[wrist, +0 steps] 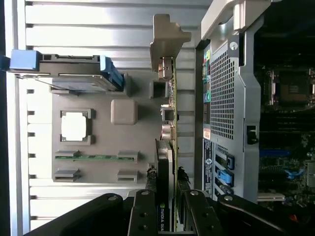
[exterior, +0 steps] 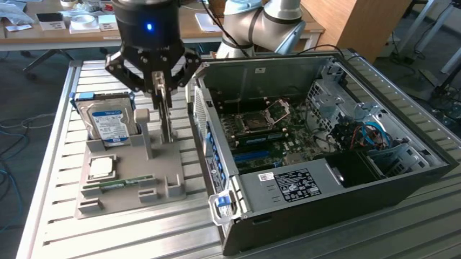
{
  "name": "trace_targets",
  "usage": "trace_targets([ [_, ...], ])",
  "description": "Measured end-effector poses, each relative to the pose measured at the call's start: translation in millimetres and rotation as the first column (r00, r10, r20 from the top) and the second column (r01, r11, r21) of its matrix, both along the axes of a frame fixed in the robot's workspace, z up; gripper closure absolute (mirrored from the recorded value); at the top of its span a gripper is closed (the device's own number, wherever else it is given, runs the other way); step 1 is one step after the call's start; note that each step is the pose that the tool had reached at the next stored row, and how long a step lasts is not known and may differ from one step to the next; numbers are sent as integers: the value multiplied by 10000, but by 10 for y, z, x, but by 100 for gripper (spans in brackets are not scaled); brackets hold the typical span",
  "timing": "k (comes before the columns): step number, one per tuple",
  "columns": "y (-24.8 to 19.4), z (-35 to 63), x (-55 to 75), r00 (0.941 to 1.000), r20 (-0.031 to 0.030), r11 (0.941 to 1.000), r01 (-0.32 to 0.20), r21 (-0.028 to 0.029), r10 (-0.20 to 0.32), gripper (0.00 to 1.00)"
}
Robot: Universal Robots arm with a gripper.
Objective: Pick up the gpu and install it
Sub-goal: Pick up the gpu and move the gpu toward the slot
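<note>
Ribbed silver aluminium worktop point(exterior: 144, 237) is seen at the near edge of the exterior view, with everything else carried on it. A large black-and-grey computer tower case point(exterior: 324, 221) is laid on its side at the exterior view's right, opened so that a green motherboard point(exterior: 277, 127) is exposed inside. A grey robot arm point(exterior: 268, 21) is seen behind the case. A flat grey plastic holder tray point(exterior: 115, 204) is placed beside the case, at the exterior view's left.

Over the tray the black multi-link hand point(exterior: 165, 100) is pointed downward and clenched on the gpu point(wrist: 170, 118), a thin dark circuit card with a bent metal end bracket. Black fingers point(wrist: 142, 211) are pressed against both of its faces. The card is held upright on edge, just beside the case's perforated rear wall. Whether its lower edge is seated in the tray cannot be told.

A silver hard drive with a blue-white label point(exterior: 108, 123) is stood upright at the tray's far end. A square silver processor chip point(exterior: 101, 166) is laid flat in the tray, and a narrow green memory stick point(exterior: 128, 182) is stood on its long edge there.
</note>
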State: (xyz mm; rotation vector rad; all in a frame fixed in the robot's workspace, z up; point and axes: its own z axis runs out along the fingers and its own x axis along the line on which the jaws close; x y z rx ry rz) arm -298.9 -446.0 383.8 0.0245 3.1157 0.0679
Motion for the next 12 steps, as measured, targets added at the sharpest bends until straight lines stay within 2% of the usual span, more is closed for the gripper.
trace_targets([
  [3, 0, 123, 0, 10000, 4, 10000, 0, 0, 0, 73],
  [12, 0, 369, 0, 10000, 11, 10000, 0, 1, 0, 73],
])
